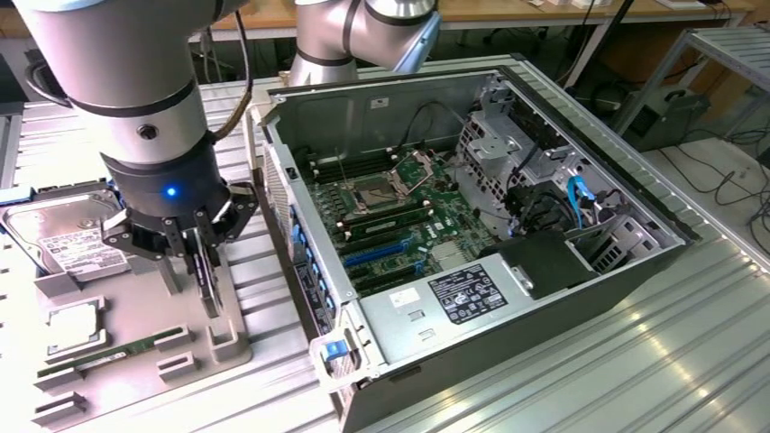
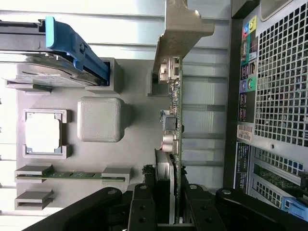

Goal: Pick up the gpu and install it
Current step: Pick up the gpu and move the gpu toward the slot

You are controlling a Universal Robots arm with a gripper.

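Note:
The gpu (image 1: 209,287) is held on edge above the grey parts holder (image 1: 234,347) at the exterior view's left, beside the open computer case (image 1: 398,108). My gripper (image 1: 200,263) is directly above it, its fingers down on both faces of the card. In the wrist view the gpu (image 2: 176,120) shows edge-on: green board, heatsink near the fingers (image 2: 143,208), silver bracket (image 2: 180,33) at the far end by a holder slot. The gripper (image 2: 171,214) is shut on the card. Blue expansion slots (image 1: 375,256) lie on the motherboard inside the case.
On the holder (image 2: 139,159) lie a hard drive (image 1: 70,242) with a blue-handled carrier (image 2: 74,45), a processor (image 2: 43,132) and a thin memory stick (image 2: 72,174). The case's rear panel (image 2: 281,72) stands close beside the gpu. A ribbed metal table (image 1: 626,361) surrounds everything.

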